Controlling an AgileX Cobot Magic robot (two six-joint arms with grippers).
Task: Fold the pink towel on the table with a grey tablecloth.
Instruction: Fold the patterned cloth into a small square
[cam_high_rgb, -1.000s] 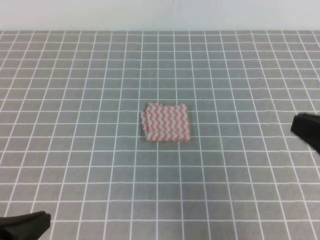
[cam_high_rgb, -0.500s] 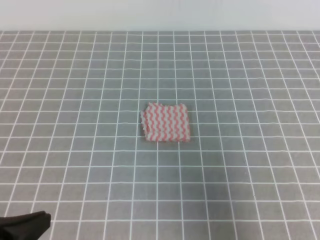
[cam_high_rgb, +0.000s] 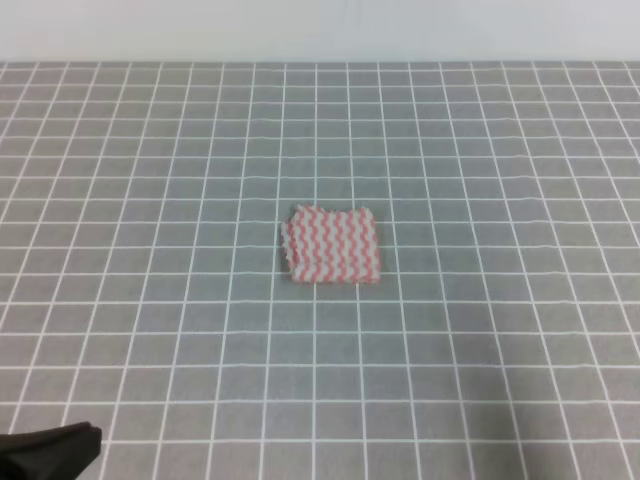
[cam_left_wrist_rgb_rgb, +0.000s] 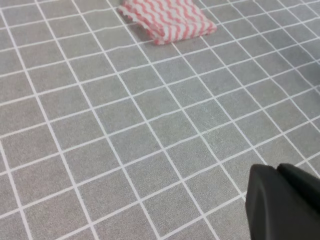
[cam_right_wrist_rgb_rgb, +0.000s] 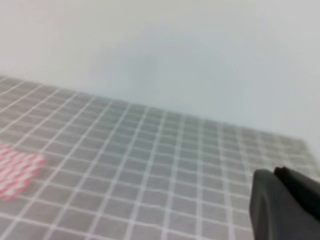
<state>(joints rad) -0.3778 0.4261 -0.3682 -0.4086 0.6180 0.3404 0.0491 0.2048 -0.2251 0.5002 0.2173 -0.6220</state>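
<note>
The pink towel lies folded into a small, compact rectangle in the middle of the table with a grey tablecloth. It also shows at the top of the left wrist view as the towel and at the left edge of the right wrist view as the towel. My left gripper rests at the near left corner, far from the towel, with its fingers together and nothing held. My right gripper is outside the high view. In its own wrist view it hangs raised off to the right, shut and empty.
A pale wall runs behind the far edge of the table. The white grid lines cover the whole cloth around the towel. No other objects show.
The right gripper, at the right edge of the high view one second ago, has drawn out of that view. The towel and the left gripper have not moved.
</note>
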